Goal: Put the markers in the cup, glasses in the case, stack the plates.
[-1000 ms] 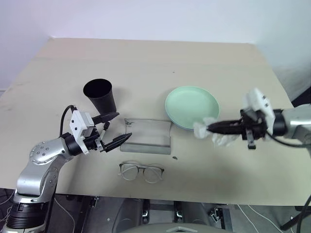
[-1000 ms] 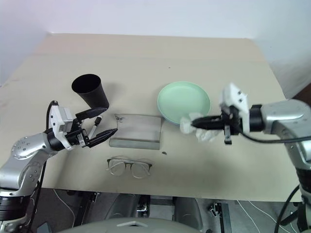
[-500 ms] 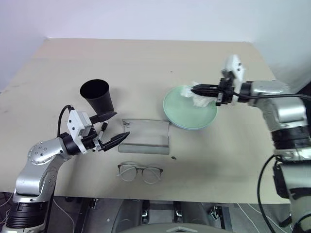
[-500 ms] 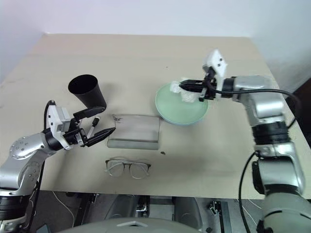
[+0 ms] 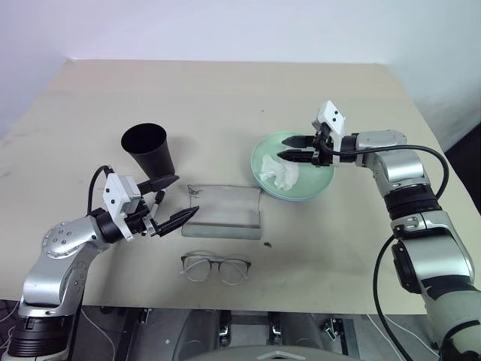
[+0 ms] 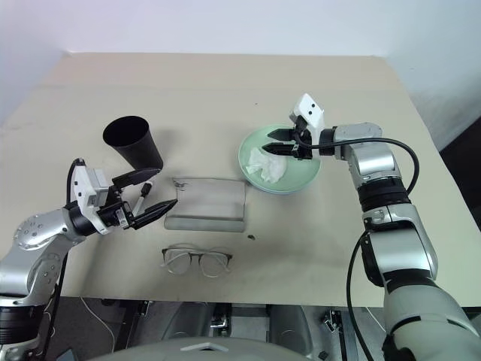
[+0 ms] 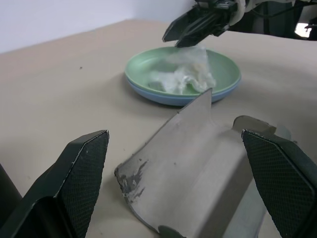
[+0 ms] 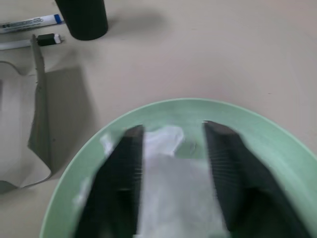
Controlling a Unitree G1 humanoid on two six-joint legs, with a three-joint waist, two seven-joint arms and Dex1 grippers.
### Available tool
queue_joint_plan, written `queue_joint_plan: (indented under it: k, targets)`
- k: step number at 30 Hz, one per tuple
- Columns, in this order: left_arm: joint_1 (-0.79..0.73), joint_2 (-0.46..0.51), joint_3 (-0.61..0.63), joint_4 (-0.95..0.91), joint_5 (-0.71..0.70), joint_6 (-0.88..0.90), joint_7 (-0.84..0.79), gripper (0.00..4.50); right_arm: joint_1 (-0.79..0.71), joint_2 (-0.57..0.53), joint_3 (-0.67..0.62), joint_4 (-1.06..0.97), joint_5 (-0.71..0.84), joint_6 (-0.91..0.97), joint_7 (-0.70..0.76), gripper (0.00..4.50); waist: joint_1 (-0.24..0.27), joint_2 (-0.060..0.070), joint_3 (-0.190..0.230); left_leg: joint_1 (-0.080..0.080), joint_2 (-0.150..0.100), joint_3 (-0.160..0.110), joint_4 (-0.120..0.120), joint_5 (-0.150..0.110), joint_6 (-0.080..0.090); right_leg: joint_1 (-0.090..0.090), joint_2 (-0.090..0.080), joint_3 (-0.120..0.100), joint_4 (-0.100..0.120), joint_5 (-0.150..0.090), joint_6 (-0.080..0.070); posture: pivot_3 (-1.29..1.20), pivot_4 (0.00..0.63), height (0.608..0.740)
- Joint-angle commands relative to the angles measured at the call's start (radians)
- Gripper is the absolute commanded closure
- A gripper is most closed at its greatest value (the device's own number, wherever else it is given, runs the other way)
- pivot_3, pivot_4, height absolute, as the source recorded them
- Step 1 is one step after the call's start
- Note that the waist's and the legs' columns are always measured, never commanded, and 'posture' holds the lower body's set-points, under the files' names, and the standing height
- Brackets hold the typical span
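Tissue lying on the stacked plates, both grippers parted and empty.

The right gripper (image 5: 294, 148) hangs spread just above the crumpled tissue (image 5: 281, 174) in the mint plate (image 5: 322, 177), stacked on the blue plate (image 7: 163, 97). The left gripper (image 5: 171, 199) gapes beside the grey case (image 5: 229, 210); the black cup (image 5: 150, 149) stands just behind it, the glasses (image 5: 216, 266) lie nearer the worktop (image 5: 225, 98) edge.

No legible text, labels, brand names, nos. or signs anywhere. The marker (image 8: 30, 23) w/ the blue cap has a dark line of print along its white barrel, but too small & blurred to make out.
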Motion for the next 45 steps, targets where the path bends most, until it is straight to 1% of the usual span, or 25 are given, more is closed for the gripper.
queue_joint_plan:
  k: [1, 3, 4, 6, 8, 12, 15, 21, 25, 30, 33, 45]
  targets:
    - [-0.002, 0.014, 0.025, -0.039, -0.003, -0.010, 0.002, 0.00, -0.022, -0.005, -0.033, -0.044, 0.006, -0.001, 0.001, 1.15, 0.000, 0.000, 0.000, 0.000, 0.000, 0.000, 0.000, 0.000, 0.000, 0.000, 0.000, 0.000, 0.000, 0.000, 0.000, 0.00, 0.150, 0.681]
    - [-0.005, 0.019, 0.030, -0.040, -0.006, -0.006, 0.003, 0.00, -0.031, -0.026, -0.050, -0.116, 0.054, 0.121, 0.023, 0.45, 0.000, 0.000, 0.000, 0.000, 0.000, 0.000, 0.000, 0.000, 0.000, 0.000, 0.000, 0.000, 0.000, 0.000, -0.001, 0.00, 0.150, 0.681]
    - [-0.006, 0.022, 0.033, -0.040, -0.008, -0.004, 0.003, 0.00, -0.029, -0.046, -0.052, -0.178, 0.095, 0.218, 0.055, 0.08, 0.001, 0.001, 0.001, 0.000, 0.000, 0.000, 0.000, 0.000, 0.000, -0.001, 0.000, 0.000, 0.001, 0.000, -0.001, 0.00, 0.150, 0.681]
    - [-0.007, 0.026, 0.037, -0.035, -0.010, -0.005, 0.001, 0.00, -0.012, -0.085, -0.046, -0.303, 0.172, 0.382, 0.118, 0.08, 0.003, 0.002, 0.001, -0.001, 0.000, 0.000, 0.000, 0.000, 0.000, -0.002, 0.000, 0.000, 0.001, 0.000, -0.001, 0.00, 0.150, 0.681]
    - [-0.007, 0.029, 0.042, -0.025, -0.007, -0.009, -0.003, 0.00, -0.002, -0.114, -0.026, -0.412, 0.217, 0.485, 0.149, 0.08, 0.002, 0.002, 0.001, -0.001, 0.000, 0.000, -0.001, -0.002, 0.004, -0.003, -0.001, 0.000, 0.001, 0.000, -0.001, 0.00, 0.150, 0.681]
    - [-0.013, 0.029, 0.045, -0.012, -0.006, -0.007, -0.004, 0.00, -0.022, -0.133, 0.031, -0.548, 0.301, 0.659, 0.206, 0.08, -0.001, 0.002, 0.001, -0.001, 0.000, 0.000, -0.002, -0.003, 0.004, -0.003, -0.002, -0.002, 0.001, -0.001, -0.002, 0.00, 0.150, 0.681]
    - [-0.014, 0.030, 0.043, 0.007, 0.003, -0.016, -0.011, 0.00, -0.024, -0.147, 0.107, -0.614, 0.303, 0.686, 0.253, 0.08, -0.001, 0.002, 0.001, 0.000, 0.000, 0.000, -0.002, -0.003, 0.004, -0.003, -0.002, -0.002, 0.001, 0.000, -0.003, 0.00, 0.150, 0.681]
    - [-0.019, 0.025, 0.041, 0.029, 0.013, -0.022, -0.013, 0.00, -0.064, -0.089, 0.211, -0.667, 0.352, 0.779, 0.283, 0.08, 0.000, 0.002, 0.001, -0.001, 0.000, 0.000, -0.002, -0.003, 0.003, -0.004, -0.003, -0.002, 0.000, 0.000, -0.003, 0.00, 0.150, 0.681]
    - [-0.024, 0.023, 0.043, 0.034, 0.015, -0.021, -0.014, 0.00, -0.069, -0.053, 0.284, -0.707, 0.362, 0.809, 0.285, 0.08, 0.000, 0.001, 0.001, -0.001, 0.000, 0.000, -0.003, -0.003, 0.003, -0.004, -0.003, -0.002, 0.001, 0.000, -0.003, 0.00, 0.150, 0.681]
    - [-0.028, 0.028, 0.050, 0.043, 0.018, -0.021, -0.015, 0.00, -0.084, 0.005, 0.435, -0.675, 0.296, 0.802, 0.263, 0.08, -0.002, 0.001, 0.001, 0.000, 0.000, 0.001, -0.003, -0.004, 0.002, -0.004, -0.004, -0.005, 0.000, 0.002, -0.006, 0.00, 0.150, 0.681]
    - [-0.029, 0.028, 0.048, 0.041, 0.019, -0.020, -0.014, 0.00, -0.094, 0.043, 0.502, -0.635, 0.249, 0.791, 0.236, 0.08, -0.004, 0.001, 0.001, 0.000, 0.000, 0.001, -0.003, -0.003, 0.002, -0.005, -0.004, -0.005, 0.000, 0.002, -0.006, 0.00, 0.150, 0.681]
    - [-0.039, 0.018, 0.028, 0.042, 0.026, -0.020, -0.013, 0.00, -0.158, 0.130, 0.614, -0.545, 0.208, 0.792, 0.273, 0.08, -0.003, 0.001, 0.001, 0.001, 0.000, 0.000, -0.003, -0.003, 0.001, -0.005, -0.004, -0.009, 0.000, 0.004, -0.005, 0.00, 0.150, 0.681]
